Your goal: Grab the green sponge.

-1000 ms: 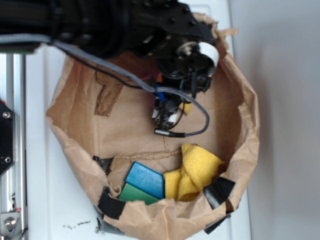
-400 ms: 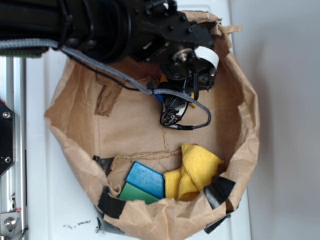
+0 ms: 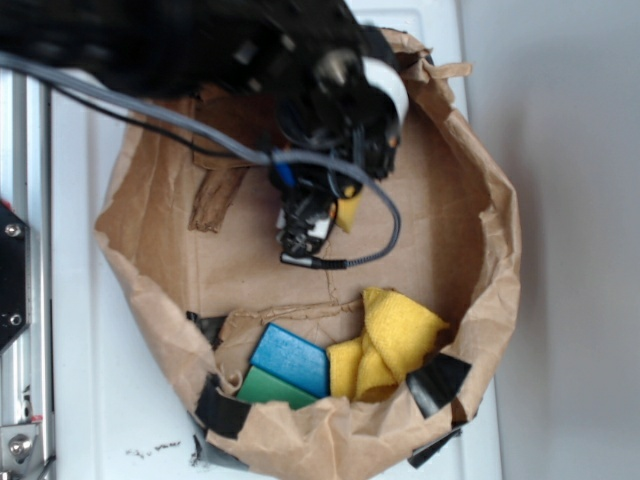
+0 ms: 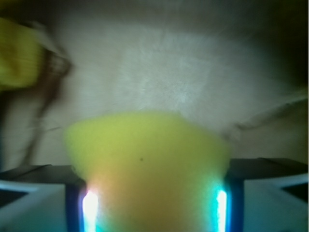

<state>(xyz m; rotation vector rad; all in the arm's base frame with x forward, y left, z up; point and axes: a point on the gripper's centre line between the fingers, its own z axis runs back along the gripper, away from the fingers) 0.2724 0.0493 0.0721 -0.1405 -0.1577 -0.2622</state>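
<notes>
Yellow-green sponge (image 4: 147, 169), soft and blurred, wedged between the two fingers (image 4: 29, 203), above the brown paper.

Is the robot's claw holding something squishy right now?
Yes, in the wrist view the gripper is closed on a yellow-green sponge that fills the gap between its fingers.

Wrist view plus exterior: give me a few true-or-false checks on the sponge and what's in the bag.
1. The sponge sits between the gripper's fingers. True.
2. The blue block lies on top of the cloth. False: it lies beside the cloth, overlapping the green block.
3. The gripper hangs over the blue block. False: it is over bare paper further up the bag, apart from the block.
4. The cloth is yellow. True.
</notes>
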